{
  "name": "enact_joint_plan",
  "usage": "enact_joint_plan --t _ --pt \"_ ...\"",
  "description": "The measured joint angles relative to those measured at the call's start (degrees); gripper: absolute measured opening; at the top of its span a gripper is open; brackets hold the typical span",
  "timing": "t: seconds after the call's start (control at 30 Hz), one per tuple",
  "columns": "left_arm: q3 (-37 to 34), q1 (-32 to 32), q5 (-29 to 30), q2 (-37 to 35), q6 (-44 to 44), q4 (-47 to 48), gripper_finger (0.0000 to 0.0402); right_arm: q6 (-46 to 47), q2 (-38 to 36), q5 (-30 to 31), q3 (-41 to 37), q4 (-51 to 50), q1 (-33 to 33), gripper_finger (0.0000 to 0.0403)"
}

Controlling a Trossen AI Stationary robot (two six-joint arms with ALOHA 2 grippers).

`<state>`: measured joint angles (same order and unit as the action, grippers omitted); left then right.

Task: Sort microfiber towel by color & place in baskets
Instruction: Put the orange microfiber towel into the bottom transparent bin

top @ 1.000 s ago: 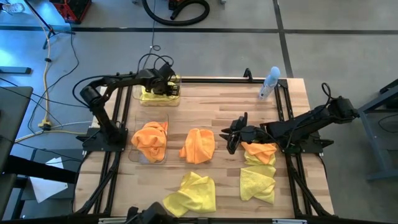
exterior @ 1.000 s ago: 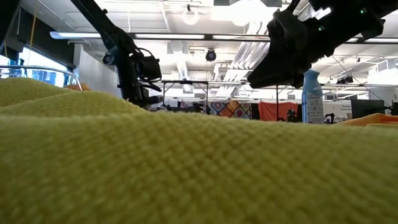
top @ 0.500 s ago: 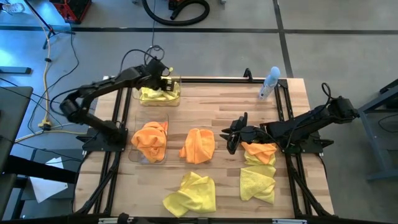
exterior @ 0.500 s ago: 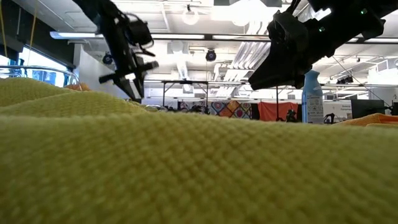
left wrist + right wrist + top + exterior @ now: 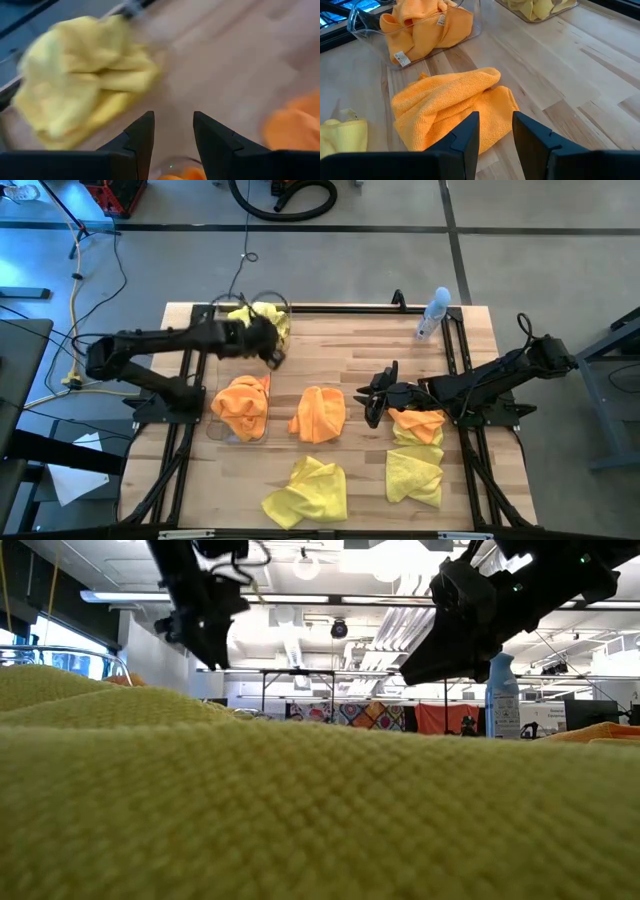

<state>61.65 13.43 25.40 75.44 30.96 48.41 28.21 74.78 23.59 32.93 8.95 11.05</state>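
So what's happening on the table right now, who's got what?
Nobody is holding anything. The left gripper hangs open and empty beside the clear plastic bin of yellow microfiber towels, at the table's far left. The other clear bin holds an orange cloth. The right gripper waits open near the loose orange towel in the table's middle. Another orange towel and three yellow ones are unsorted.
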Motion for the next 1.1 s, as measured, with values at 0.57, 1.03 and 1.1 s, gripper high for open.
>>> enact_joint_plan --t 0.57,1.03,1.1 --pt "0.1 -21.8 0.0 4.2 -4.3 -11.1 0.0126 0.3 0.0 0.0 0.0 -1.0 0.0 0.0110" --pt "10.8 -17.3 -18.1 24.9 -10.6 -13.2 0.0126 0.0 0.0 0.0 0.0 -1.4 0.0 0.0110" --pt "12.9 -17.7 -19.4 28.5 -13.6 -12.3 0.0126 0.0 0.0 0.0 0.0 -1.4 0.0 0.0110"
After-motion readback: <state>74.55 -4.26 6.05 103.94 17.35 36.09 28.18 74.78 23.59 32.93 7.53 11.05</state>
